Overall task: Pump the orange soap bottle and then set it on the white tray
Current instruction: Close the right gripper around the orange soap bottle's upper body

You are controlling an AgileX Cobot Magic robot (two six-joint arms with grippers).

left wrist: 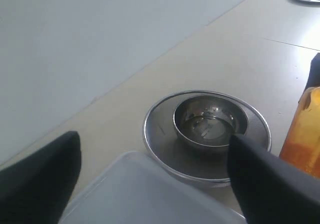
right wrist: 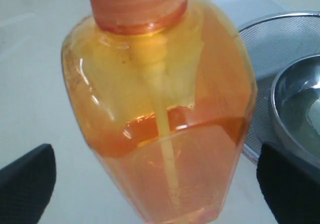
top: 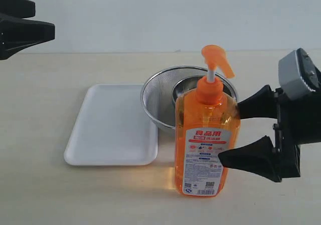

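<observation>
Orange soap bottle (top: 206,139) is standing upright on table (top: 50,195), just beside the right edge of white tray (top: 113,127) and in front of steel mesh strainer (top: 155,97), w/ white pump stem showing. Tray is lying flat and is carrying nothing. Small steel bowl (left wrist: 210,121) is sitting inside strainer. Right gripper (top: 229,133) is flanking bottle body, jaws spread wide; wrist view is showing clearance on both sides, i.e. no grip. Left gripper (top: 44,20) is hanging at far left, well apart from bottle, jaws wide, holding nothing.
</observation>
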